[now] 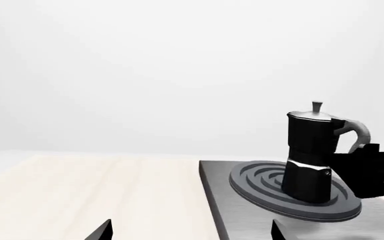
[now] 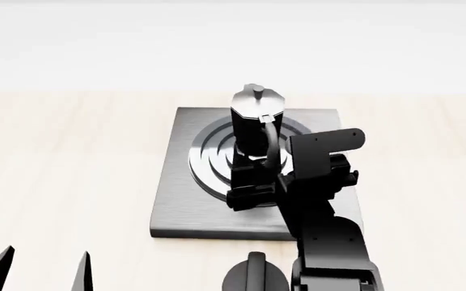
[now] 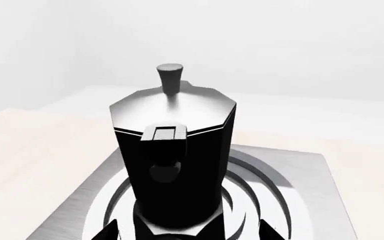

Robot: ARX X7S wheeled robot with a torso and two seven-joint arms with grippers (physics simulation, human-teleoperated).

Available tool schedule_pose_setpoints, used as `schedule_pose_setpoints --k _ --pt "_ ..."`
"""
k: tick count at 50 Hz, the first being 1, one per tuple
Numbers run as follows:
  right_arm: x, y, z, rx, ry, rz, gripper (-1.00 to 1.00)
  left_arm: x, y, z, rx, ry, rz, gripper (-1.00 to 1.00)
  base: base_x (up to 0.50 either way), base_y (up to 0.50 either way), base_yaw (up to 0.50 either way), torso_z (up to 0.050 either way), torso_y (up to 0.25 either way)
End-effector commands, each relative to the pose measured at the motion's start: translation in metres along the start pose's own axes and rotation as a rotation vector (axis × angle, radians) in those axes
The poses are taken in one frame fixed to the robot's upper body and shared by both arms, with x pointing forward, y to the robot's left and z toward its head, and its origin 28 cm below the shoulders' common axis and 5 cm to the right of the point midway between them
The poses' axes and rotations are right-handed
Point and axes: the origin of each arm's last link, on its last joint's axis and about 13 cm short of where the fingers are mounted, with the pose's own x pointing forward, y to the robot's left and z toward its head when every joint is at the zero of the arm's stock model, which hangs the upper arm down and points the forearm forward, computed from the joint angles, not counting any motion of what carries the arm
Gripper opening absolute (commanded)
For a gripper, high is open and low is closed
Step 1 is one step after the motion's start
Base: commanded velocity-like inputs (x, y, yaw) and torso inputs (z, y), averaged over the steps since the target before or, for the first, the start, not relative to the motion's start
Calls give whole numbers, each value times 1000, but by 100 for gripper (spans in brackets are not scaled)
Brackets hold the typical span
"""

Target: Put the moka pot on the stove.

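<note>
The moka pot (image 2: 255, 124) stands upright on the round ringed burner of the stove (image 2: 186, 209), handle facing me. From the left wrist view, the moka pot (image 1: 310, 155) rests on the burner of the stove (image 1: 245, 215). My right gripper (image 2: 253, 185) is low behind the handle side of the pot. In the right wrist view, the moka pot (image 3: 175, 160) fills the middle and the right gripper (image 3: 188, 232) is open, its tips flanking the pot's base with gaps on both sides. My left gripper (image 1: 192, 231) is open and holds nothing, over the tabletop to the left of the stove.
The stove lies on a pale wooden tabletop (image 2: 63, 176). A dark round knob-like object (image 2: 253, 276) sits just in front of the stove, beside my right arm (image 2: 326, 242). My left gripper (image 2: 43, 273) shows at the lower left. A white wall stands behind.
</note>
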Motion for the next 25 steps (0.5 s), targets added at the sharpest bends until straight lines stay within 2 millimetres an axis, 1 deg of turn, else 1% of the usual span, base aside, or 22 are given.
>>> schedule_pose_setpoints --k 1,12,16,25 --pt "-1 0 -2 3 -29 58 100 -1 0 1 -1 -1 -1 100 0 0 0 0 0" --pt "-5 -3 -8 4 -108 54 100 -1 0 1 0 0 -1 100 0 0 0 0 0" --pt "-6 -5 -6 -5 -134 41 100 0 0 1 1 -1 -3 100 0 0 0 0 0" --pt "-26 1 1 -31 -189 50 100 1 0 2 1 0 -4 100 0 0 0 0 0"
